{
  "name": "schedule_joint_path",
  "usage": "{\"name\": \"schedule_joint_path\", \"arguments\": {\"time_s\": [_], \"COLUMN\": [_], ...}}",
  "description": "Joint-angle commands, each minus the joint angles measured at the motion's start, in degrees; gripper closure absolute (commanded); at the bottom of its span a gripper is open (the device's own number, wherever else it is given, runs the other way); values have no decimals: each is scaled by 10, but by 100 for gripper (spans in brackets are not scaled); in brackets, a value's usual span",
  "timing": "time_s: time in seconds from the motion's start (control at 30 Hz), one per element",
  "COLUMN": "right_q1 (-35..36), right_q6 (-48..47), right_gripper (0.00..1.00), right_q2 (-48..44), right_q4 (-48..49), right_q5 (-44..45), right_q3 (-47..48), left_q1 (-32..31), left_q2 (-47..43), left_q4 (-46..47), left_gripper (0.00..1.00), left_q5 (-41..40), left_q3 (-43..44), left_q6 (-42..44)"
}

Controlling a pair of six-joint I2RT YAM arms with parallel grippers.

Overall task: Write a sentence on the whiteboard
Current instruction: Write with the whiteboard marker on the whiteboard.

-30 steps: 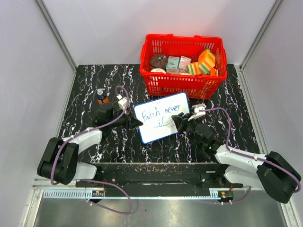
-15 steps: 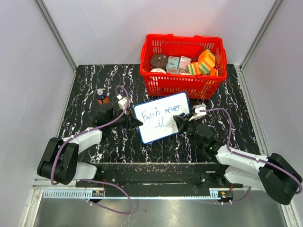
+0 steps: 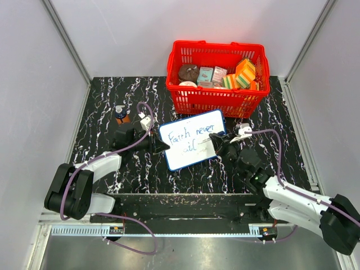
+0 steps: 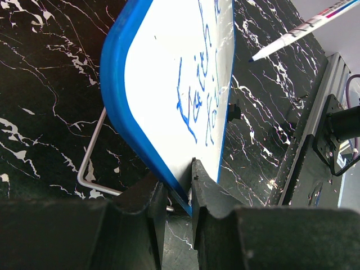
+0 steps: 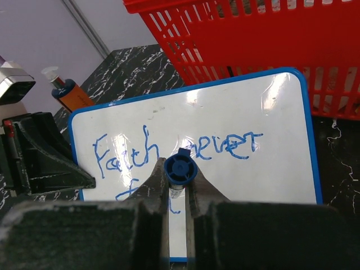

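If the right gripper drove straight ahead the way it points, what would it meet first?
The whiteboard: the right gripper aims its marker at the lower line of writing. The tip looks just off the surface, though depth is unclear.

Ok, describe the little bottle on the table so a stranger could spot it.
Start at the red basket at the back of the black marbled table and look left. The bottle stands alone, left of the whiteboard: the only small orange thing with a blue collar outside the basket.
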Motion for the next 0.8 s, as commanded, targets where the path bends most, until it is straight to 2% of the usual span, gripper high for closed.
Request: {"name": "schedule_joint_path", "arguments": {"time_s": [0.0,0.3,0.77], "right_q1": [-5,-5,-5], "right_q6": [-18,-20,-21], "right_gripper": [100,100,100], "right_q2": [29,71,89], "right_q4": [-14,9,28], "right_q5": [26,25,51], "right_q3": [36,54,57], "left_q1": [3,3,3], "left_q2": [-4,-4,-4], "left_q4": [3,3,3], "left_gripper": [100,100,100], "left_q5": [-65,-64,-64], "left_q3": [5,6,6], "left_q6": [80,80,80]}}
